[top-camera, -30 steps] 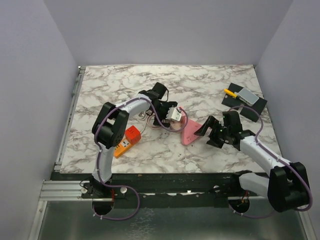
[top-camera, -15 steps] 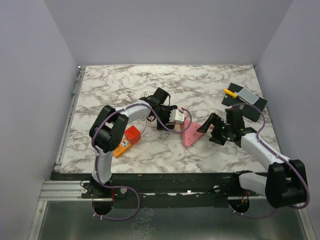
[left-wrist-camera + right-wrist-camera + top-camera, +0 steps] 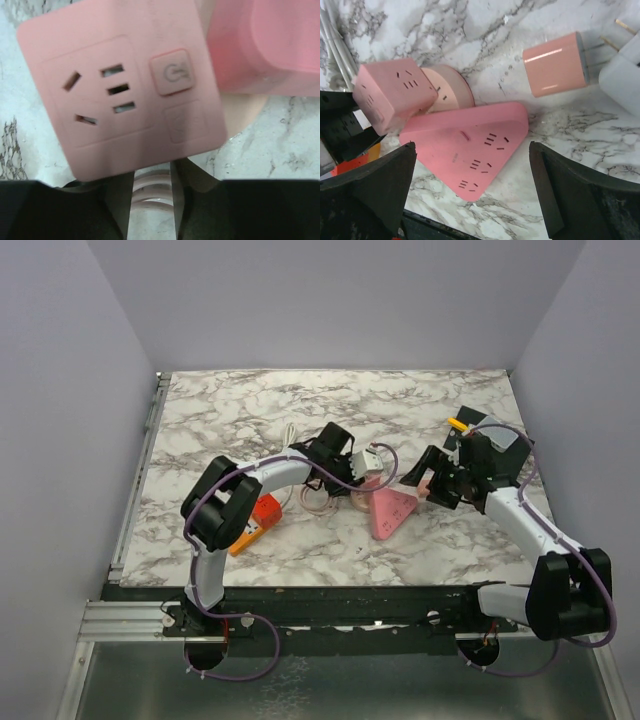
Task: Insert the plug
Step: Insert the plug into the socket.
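Right wrist view: the pink plug lies on its side on the marble counter, right of the counter's middle. Its metal prongs point toward a pale block that is cut off at the view's edge. The plug sits in no socket. It lies apart from the near corner of the pink triangular strip, which rests flat with its outlets facing up. Past that strip a pink cube socket leans against a round pink piece.

The right hand is released - its two dark fingers are spread wide above the triangular strip with nothing between them.

The left hand reaches in over the middle of the counter. In its own view the cube socket fills the picture just past the fingertips, with the outlet face and a square button showing. The left fingers stand close together on either side of loops of pink cord - whether they actually pinch the cord, I cannot tell.

An orange power strip lies toward the near left of the counter, beside the left arm.
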Controlling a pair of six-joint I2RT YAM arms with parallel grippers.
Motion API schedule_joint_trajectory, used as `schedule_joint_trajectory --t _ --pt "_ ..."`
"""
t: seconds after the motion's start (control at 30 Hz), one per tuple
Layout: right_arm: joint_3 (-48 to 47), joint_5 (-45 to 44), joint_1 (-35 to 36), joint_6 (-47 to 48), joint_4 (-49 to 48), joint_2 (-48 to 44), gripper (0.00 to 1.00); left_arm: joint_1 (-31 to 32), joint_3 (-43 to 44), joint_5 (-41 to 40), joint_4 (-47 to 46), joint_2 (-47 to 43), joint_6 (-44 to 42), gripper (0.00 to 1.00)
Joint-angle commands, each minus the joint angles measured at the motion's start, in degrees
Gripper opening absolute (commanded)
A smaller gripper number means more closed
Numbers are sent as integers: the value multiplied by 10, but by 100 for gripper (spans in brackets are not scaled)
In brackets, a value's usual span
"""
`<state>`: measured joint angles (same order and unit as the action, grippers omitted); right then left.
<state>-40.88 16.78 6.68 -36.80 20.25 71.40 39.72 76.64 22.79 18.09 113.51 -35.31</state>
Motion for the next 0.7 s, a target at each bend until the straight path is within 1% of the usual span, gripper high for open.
schedule_joint_trajectory --t 0.0,0.03,0.17,0.23,0.3,0.4,0.53,0.67 --pt "-28 -31 -3 24 39 11 100 2 -14 -51 -2 -17 80 30" --pt "-27 -31 -3 22 41 11 100 3 -22 -54 -2 -26 83 26" --pt "-8 -8 -3 11 31 9 100 4 -59 -68 -2 -57 93 18" --pt "3 8 -3 6 25 7 100 4 -73 -80 -1 -69 103 10" --pt "18 19 -3 -2 17 -3 100 4 -86 -85 2 -82 117 6" --pt "33 27 -3 -6 14 -16 100 4 -105 -97 4 -103 154 5" --pt "34 38 -3 6 17 -12 100 11 -125 -89 3 -123 178 6" --pt "34 43 -3 9 21 -13 100 27 -133 -88 2 -140 207 9"
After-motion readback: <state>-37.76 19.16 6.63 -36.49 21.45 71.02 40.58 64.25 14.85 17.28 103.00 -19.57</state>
